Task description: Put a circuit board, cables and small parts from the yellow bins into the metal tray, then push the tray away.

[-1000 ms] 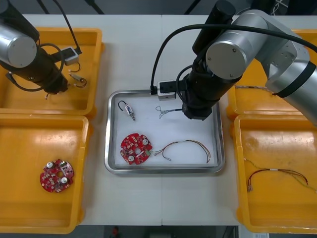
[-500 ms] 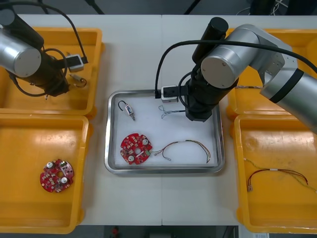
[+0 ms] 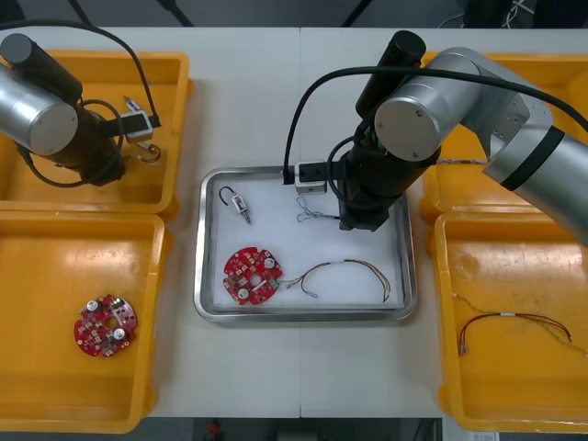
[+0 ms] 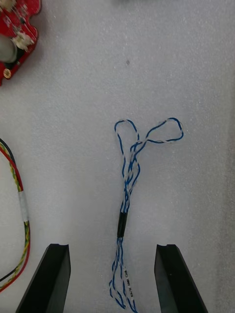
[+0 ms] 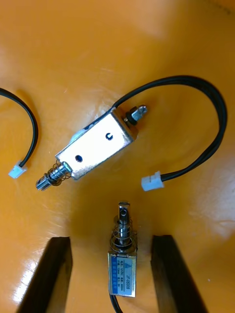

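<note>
The metal tray (image 3: pixel 303 315) sits at the table's middle, white inside, and already carries one of each kind. Reading the tray as a clock face:

- A round red circuit board (image 3: pixel 250 274) lies at 7 o'clock.
- A small metal part (image 3: pixel 237 203) with a black lead lies at 10 o'clock.
- A red and yellow cable (image 3: pixel 344 274) curls at 5 o'clock, one end near the board.
- A twisted blue and white cable (image 3: pixel 312 214) lies just off centre toward 1 o'clock.

The right gripper (image 4: pixel 113 252) hangs low over that last cable, released. Its black fingers (image 4: pixel 56 274) stand wide apart, and the cable's tail lies loose on the white floor between them, touching neither. By the look of it, that delivery is made.

Out at 10 o'clock from the tray, the left gripper (image 5: pixel 111 242) is down in the far left yellow bin (image 3: pixel 180 129), also unclenched. A second small metal part (image 5: pixel 122 254) lies between its fingers with a gap on each side, so nothing is grasped. A larger metal part (image 5: pixel 95 149) with a looped black lead lies just beyond.

My judgement is that the loading is nearly or wholly done, and that the left arm is lined up to fetch one more small part. The push is not yet made, as the tray lies squarely between the bins. A spare board (image 3: pixel 106 325) rests in the near left bin at 8 o'clock, and a spare red cable (image 3: pixel 510 322) in the near right bin at 4 o'clock.
</note>
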Action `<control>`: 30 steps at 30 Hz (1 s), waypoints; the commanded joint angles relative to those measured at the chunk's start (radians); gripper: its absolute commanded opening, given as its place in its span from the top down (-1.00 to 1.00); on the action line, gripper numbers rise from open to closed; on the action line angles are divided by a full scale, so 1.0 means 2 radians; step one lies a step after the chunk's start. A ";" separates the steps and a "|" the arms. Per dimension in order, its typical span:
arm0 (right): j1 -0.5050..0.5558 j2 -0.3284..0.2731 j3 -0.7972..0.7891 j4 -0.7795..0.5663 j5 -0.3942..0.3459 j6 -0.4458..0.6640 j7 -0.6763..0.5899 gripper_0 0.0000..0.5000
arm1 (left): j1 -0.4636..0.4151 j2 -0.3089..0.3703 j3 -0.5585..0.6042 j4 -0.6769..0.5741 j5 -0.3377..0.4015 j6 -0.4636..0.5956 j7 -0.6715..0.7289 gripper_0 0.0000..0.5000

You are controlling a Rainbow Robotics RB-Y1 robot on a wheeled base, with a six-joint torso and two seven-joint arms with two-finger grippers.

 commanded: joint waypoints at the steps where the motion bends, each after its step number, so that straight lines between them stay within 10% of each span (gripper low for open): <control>1: -0.021 -0.014 -0.047 -0.030 -0.009 0.037 0.015 -1.00 | -0.022 0.023 -0.017 0.011 -0.001 -0.005 -0.018 0.86; 20: 0.047 -0.094 -0.203 -0.154 -0.008 0.154 -0.281 -1.00 | -0.022 0.031 -0.001 0.027 0.036 -0.004 -0.013 1.00; 30: 0.145 -0.144 -0.306 -0.221 -0.009 0.167 -0.401 -1.00 | -0.035 0.036 0.113 0.025 0.060 0.126 -0.011 1.00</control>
